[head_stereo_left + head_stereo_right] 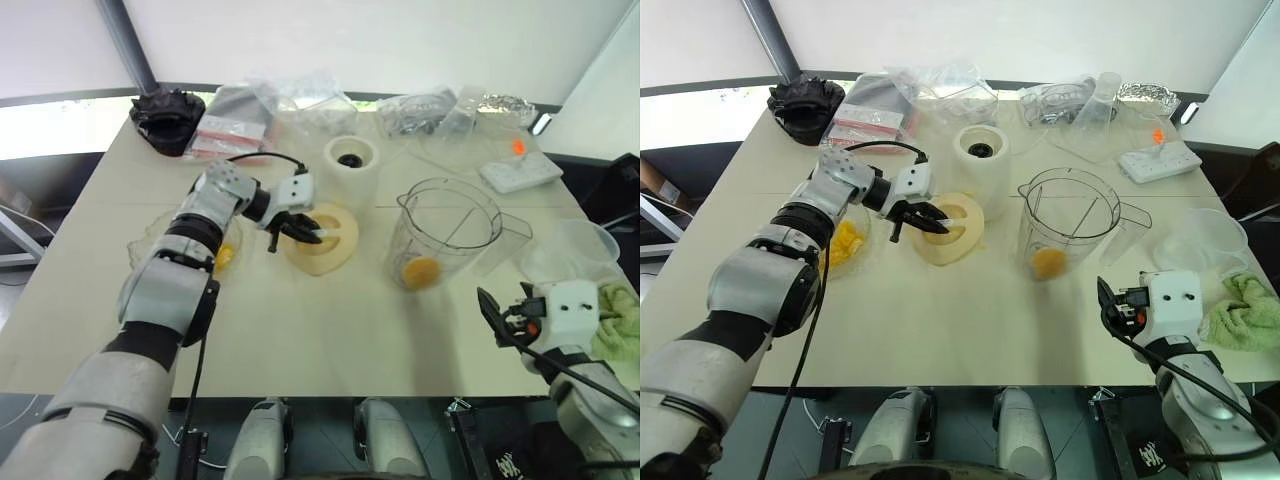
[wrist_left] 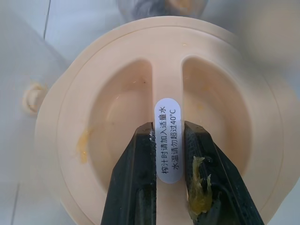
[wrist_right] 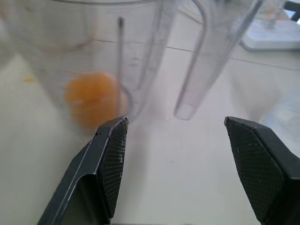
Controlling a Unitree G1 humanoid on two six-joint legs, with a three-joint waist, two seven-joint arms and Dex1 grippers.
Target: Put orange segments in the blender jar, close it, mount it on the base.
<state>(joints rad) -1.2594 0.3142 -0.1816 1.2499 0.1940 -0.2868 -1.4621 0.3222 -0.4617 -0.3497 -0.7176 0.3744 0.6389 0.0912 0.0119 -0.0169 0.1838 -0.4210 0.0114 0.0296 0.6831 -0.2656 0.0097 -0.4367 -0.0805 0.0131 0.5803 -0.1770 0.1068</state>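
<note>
Pinching lid [image 2: 154,126] by centre rib: left pincer [image 1: 296,232], mid-desk. Jar [image 1: 445,235] stands open to lid's right, segments [image 1: 420,270] inside; base [image 1: 351,162] behind lid. Right pincer [image 3: 176,154] spread, facing jar from near edge, handle side.

Green cloth [image 1: 1245,318] beside a clear cup [image 1: 1206,242]

Clear blender jar [image 1: 452,232] upright, open, orange segments [image 1: 420,270] inside; cream base [image 1: 351,164] behind-left, apart.
</note>
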